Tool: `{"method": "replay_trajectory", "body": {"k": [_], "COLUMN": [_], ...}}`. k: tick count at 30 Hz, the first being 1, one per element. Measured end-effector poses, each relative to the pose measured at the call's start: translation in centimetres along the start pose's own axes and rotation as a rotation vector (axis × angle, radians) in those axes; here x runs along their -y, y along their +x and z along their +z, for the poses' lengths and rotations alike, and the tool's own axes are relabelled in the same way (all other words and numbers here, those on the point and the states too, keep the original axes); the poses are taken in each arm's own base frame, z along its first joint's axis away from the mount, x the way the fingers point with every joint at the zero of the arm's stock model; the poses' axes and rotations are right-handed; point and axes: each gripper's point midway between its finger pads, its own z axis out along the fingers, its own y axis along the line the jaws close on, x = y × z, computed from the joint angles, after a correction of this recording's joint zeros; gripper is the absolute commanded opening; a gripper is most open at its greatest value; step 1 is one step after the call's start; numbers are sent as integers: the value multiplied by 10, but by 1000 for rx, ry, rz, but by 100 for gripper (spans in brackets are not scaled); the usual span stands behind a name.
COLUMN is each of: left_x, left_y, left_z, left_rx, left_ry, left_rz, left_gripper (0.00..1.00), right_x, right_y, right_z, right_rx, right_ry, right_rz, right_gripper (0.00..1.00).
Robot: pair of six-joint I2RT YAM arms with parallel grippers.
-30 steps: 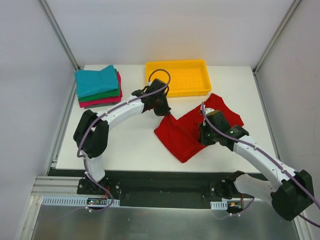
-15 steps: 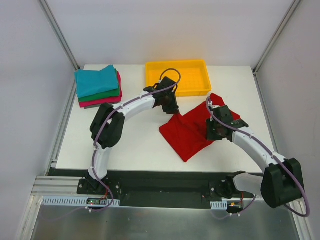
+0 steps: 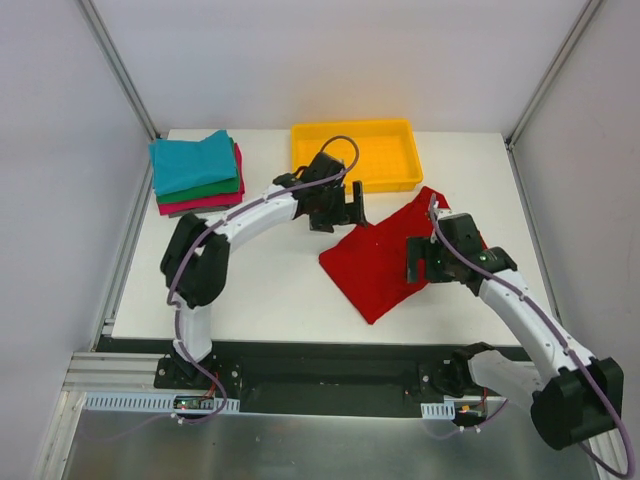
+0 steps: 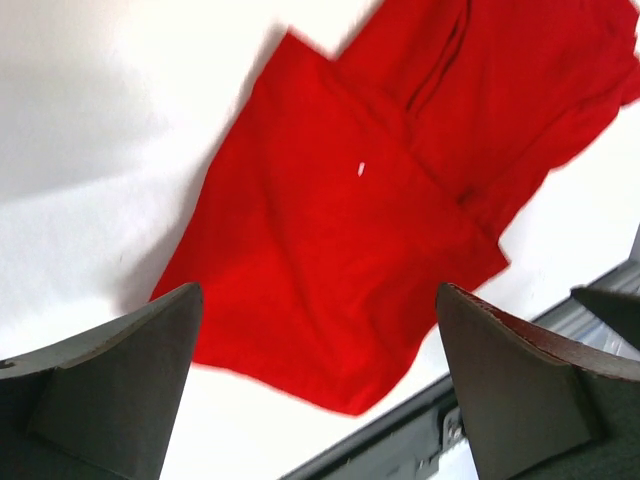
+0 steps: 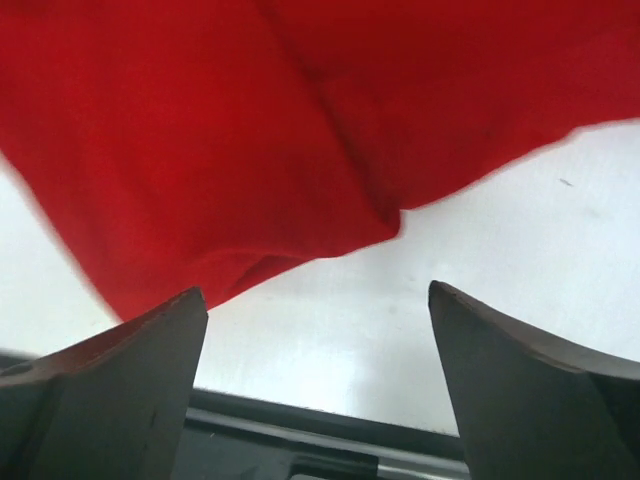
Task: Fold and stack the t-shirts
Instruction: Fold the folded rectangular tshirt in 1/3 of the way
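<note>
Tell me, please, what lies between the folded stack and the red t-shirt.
In the top view, only the left arm crosses the bare table between the folded stack and the red t-shirt.

You see the red t-shirt lying loosely folded on the white counter, framed by your left fingers, spread wide apart.

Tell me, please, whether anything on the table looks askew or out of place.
The red t-shirt lies diagonal to the edges of the table, half folded, with an uneven flap sticking out toward the far right. The folded stack at the far left corner sits fairly square. Nothing looks spilled or damaged.
</note>
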Motion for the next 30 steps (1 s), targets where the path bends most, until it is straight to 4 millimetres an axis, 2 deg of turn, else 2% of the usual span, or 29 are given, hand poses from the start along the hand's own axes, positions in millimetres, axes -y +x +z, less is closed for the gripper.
{"method": "replay_trajectory", "body": {"k": [2,5,8,10,15,20,26,29,30], "left_x": [-4,-13,-19,-21,-32,-48,-58,-64,-68], "left_y": [9,28,40,49,65,79,88,93,95], "left_z": [-18,-46,-52,-45,-22,-15,-11,-9,-9], "left_rx": [5,11,-1,-33,-102,-132,-152,-159,-160], "left_ry": [-1,-1,13,27,22,-15,-36,-51,-61], "left_rz": [7,10,10,7,-9,-22,-33,-45,-50], "left_gripper": [99,99,99,99,99,99,99,98,95], "right_x": [-21,-56,-84,-90,-78,-46,-41,-45,-47], "right_y": [-3,2,13,16,32,36,29,21,17], "right_z": [-11,-18,-12,-1,37,60,60,49,41], "right_rx": [36,47,-14,-58,-191,-234,-210,-159,-126], "right_ry": [-117,-289,-404,-414,-318,-201,-226,-252,-261], "right_rz": [-16,-64,-96,-81,-21,45,19,-27,-47], "right_gripper": [96,96,96,96,96,96,96,96,96]}}
